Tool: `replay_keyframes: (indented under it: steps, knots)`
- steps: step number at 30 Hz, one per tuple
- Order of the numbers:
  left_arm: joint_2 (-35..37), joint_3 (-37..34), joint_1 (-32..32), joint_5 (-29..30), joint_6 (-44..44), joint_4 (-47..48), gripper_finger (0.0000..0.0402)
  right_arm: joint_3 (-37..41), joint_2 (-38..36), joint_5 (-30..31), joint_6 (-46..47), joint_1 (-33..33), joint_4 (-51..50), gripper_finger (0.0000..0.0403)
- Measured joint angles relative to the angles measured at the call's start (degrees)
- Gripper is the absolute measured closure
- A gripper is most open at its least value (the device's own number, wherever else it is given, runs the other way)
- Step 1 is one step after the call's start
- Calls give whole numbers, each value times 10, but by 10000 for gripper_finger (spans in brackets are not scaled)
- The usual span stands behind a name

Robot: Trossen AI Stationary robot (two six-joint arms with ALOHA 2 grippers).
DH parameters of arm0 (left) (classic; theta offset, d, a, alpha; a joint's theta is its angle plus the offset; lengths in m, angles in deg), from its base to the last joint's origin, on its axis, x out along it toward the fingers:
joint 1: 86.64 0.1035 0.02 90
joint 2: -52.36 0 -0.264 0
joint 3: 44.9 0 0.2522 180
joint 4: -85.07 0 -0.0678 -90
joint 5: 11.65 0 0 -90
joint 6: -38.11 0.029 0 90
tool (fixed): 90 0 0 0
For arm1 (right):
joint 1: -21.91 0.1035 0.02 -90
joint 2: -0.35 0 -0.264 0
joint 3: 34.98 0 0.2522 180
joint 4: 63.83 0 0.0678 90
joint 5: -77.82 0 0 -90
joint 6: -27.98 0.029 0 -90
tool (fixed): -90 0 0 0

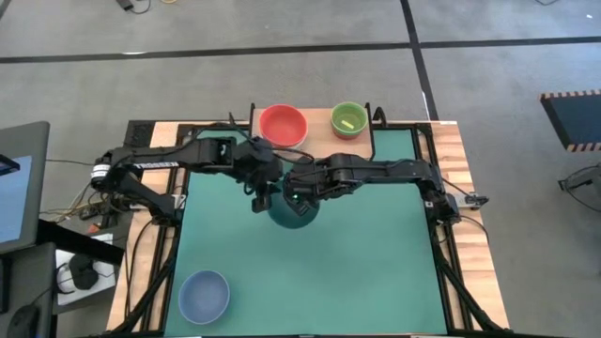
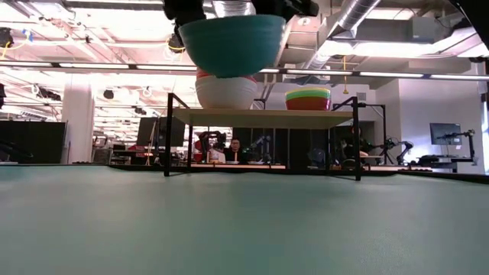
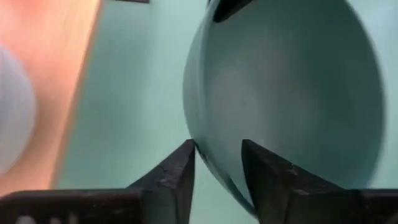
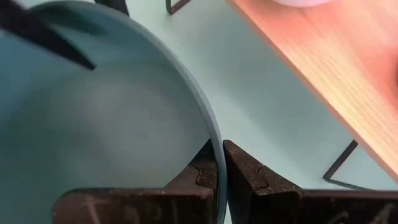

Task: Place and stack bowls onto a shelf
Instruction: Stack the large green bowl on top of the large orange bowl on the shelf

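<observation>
A dark teal bowl (image 1: 293, 216) hangs in the air above the green mat, level and open side up; in the low view (image 2: 229, 44) it is well above shelf height. My right gripper (image 4: 221, 149) is shut on its rim. My left gripper (image 3: 217, 149) is open, one finger inside and one outside the rim on the opposite side; I cannot tell whether it touches. The shelf (image 2: 267, 117) stands at the far edge. It bears a red bowl (image 1: 282, 124) nested in a white one (image 2: 225, 93), and a stack topped by a yellow-green bowl (image 1: 348, 119). A pale blue bowl (image 1: 204, 296) rests on the mat, near left. My right gripper pinches the teal bowl's rim (image 4: 217, 140) between its two fingers, one finger inside the bowl and one outside. It comes from the table's right side, slanting down. The bowl is lifted clear of the mat and hangs level.
The green mat (image 1: 376, 253) covers most of the table. The shelf's black legs (image 2: 166, 137) stand on it at the far side. The shelf's wood top (image 4: 323, 68) lies close beside the held bowl. People sit in the room beyond the table.
</observation>
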Motion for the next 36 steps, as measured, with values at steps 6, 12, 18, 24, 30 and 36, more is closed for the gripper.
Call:
replay_keyframes:
  steps: [6, 12, 18, 24, 30, 36]
  knots:
    - [5, 0, 6, 26, 7, -1, 382, 0, -2, 4, 7, 8, 4, 364]
    - [6, 17, 19, 41, 6, 9, 399, -11, -3, 2, 21, 7, 3, 336]
    - [6, 88, 53, 99, 66, 39, 401, -11, -64, 22, 34, 8, 20, 255]
    - [3, 179, 131, 133, 102, 40, 401, -9, -139, 134, 58, 21, 29, 173]
    - [-14, 204, 249, 130, 73, 24, 401, -9, -175, 176, 62, 20, 32, 155]
    - [-56, 205, 308, 95, 34, 28, 401, -9, -175, 179, 62, 17, 27, 154]
